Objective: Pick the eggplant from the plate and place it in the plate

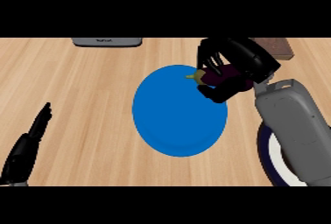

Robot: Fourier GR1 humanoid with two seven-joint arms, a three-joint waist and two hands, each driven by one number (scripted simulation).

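Observation:
A blue plate (177, 113) lies in the middle of the wooden counter. Over its upper right rim my right hand (236, 61) is curled round a dark purple eggplant (216, 76), whose greenish stem end pokes out to the left. A second plate (270, 159), white with a dark blue rim, lies at the lower right, mostly hidden under my grey right forearm. My left hand (29, 140) rests at the lower left edge with its fingers straight, away from both plates.
A grey appliance (107, 41) sits at the counter's far edge, upper left. A brown block (278, 47) lies at the upper right, behind my right hand.

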